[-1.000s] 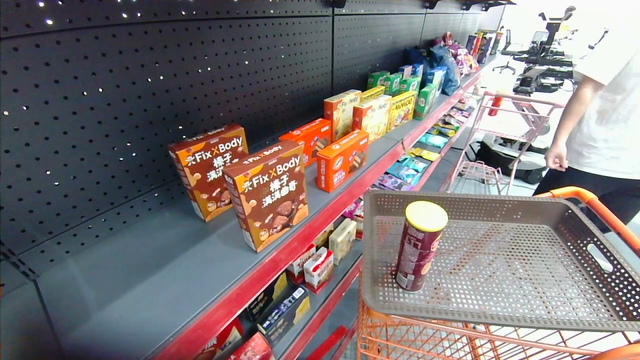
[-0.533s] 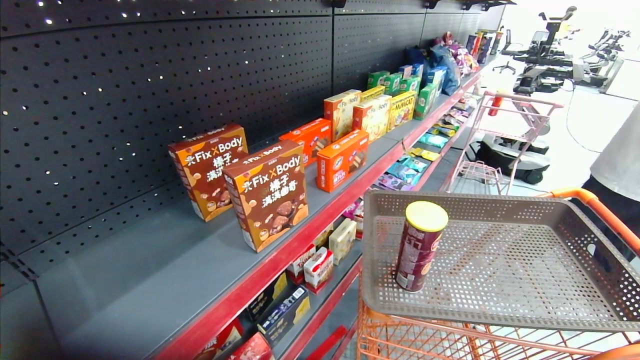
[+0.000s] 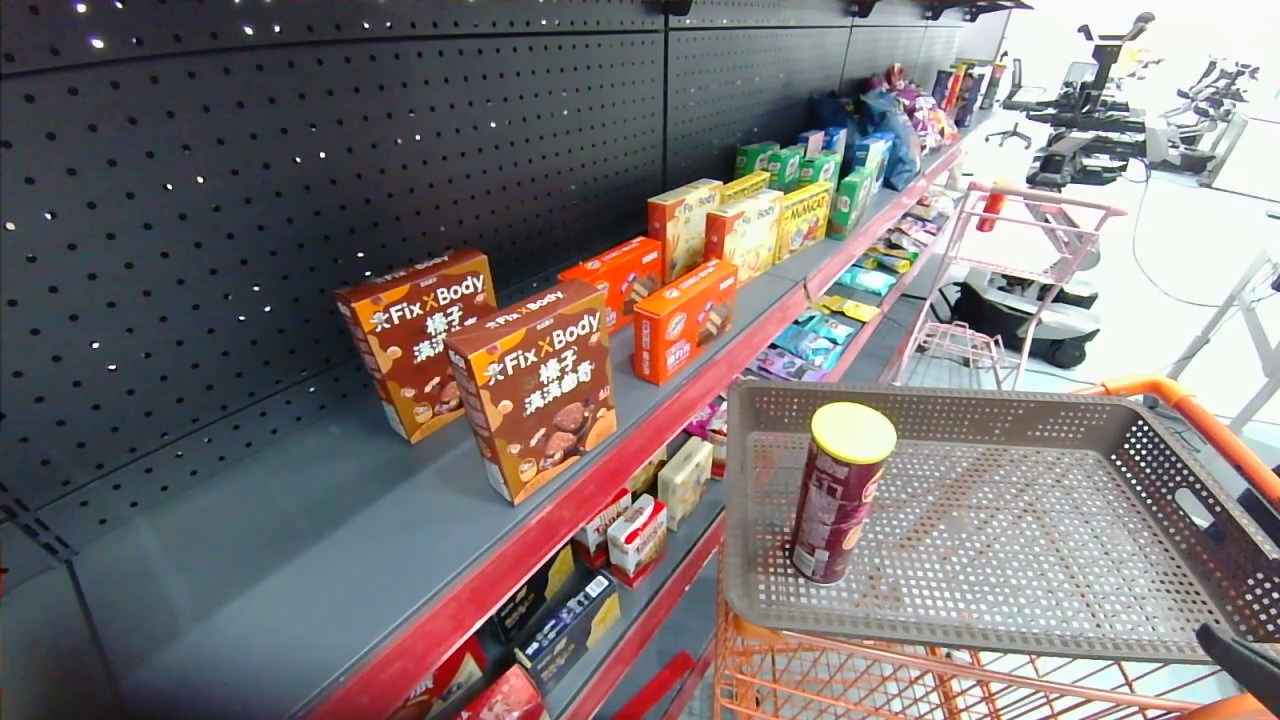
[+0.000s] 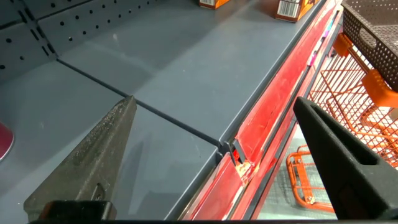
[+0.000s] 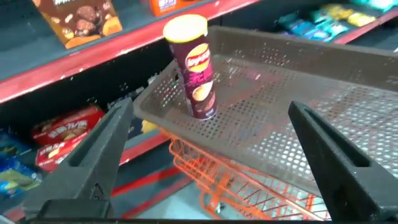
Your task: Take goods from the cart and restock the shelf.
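Chip can [image 3: 842, 490] stands upright in cart tray [image 3: 1050, 560], near its shelf-side edge. R gripper [image 5: 211, 158] spread wide, empty, facing the tray; L gripper [image 4: 211, 155] likewise (over bare shelf [image 3: 330, 520] beside tray). Risk: a finger clipping the tall can tips it.

Maroon chip can [image 3: 838, 490], yellow lid, upright on cart's grey perforated tray [image 3: 1020, 530], corner nearest the shelf [image 3: 300, 540]. Shelf grey, red-edged, just beside cart.
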Controlling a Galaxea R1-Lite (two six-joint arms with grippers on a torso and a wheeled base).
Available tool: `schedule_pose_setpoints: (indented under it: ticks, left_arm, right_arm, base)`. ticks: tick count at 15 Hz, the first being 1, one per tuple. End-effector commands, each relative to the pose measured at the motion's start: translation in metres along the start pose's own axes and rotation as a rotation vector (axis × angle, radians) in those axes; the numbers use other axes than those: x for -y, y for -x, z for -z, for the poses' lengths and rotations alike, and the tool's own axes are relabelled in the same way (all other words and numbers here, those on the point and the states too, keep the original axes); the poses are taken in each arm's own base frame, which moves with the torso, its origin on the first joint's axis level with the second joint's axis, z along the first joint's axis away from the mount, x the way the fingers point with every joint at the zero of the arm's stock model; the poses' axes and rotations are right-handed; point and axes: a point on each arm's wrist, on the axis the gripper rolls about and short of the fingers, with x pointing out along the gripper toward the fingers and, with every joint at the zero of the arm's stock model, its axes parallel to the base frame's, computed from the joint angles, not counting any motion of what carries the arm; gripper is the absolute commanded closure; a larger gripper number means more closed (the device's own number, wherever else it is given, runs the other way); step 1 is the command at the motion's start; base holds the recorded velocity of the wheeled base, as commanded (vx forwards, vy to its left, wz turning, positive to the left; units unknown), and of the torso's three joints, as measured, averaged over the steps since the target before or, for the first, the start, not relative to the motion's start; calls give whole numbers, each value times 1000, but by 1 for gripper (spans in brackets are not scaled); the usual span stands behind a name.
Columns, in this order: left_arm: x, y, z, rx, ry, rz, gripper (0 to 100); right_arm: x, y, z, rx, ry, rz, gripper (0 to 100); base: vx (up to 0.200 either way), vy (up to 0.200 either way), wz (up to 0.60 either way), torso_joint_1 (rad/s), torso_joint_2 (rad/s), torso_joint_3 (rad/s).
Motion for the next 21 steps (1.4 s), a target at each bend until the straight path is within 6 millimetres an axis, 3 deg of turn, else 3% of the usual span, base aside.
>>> schedule_pose_setpoints:
  ticks: [1,2,4,5,7,8,9,12,16,21]
  left_arm:
    - [0,0,0,-1,0,0,0]
    - [0,0,0,-1,0,0,0]
    - [0,0,0,-1,0,1,0]
    - [0,0,0,-1,0,0,0]
    - [0,0,0,-1,0,1,0]
    - [0,0,0,-1,0,0,0]
    - [0,0,0,-1,0,1,0]
    - [0,0,0,-1,0,0,0]
    - [0,0,0,-1,0,0,0]
    - [0,0,0,-1,0,0,0]
  right_arm:
    - [4,-14,0,-51,-14,-3,0]
    - [10,-35,-6,-37,0,0,0]
    - [17,-56,-12,-20,24,7,0]
    - [18,-58,-12,-22,25,8,0]
    - [29,-90,-5,-72,60,12,0]
    - [30,-95,-4,-75,68,11,0]
    - [35,-116,0,-51,90,2,0]
    - [38,-146,10,-12,98,-51,0]
    - [37,-164,23,-47,93,-142,0]
    - [33,-175,23,-44,95,-184,0]
  base:
    - [0,0,0,0,0,0]
    - [0,0,0,0,0,0]
    - [0,0,0,0,0,0]
    - [0,0,0,0,0,0]
    - [0,0,0,0,0,0]
    - [0,0,0,0,0,0]
    - [0,0,0,0,0,0]
    - [0,0,0,0,0,0]
    - [0,0,0,0,0,0]
    - [0,0,0,0,0,0]
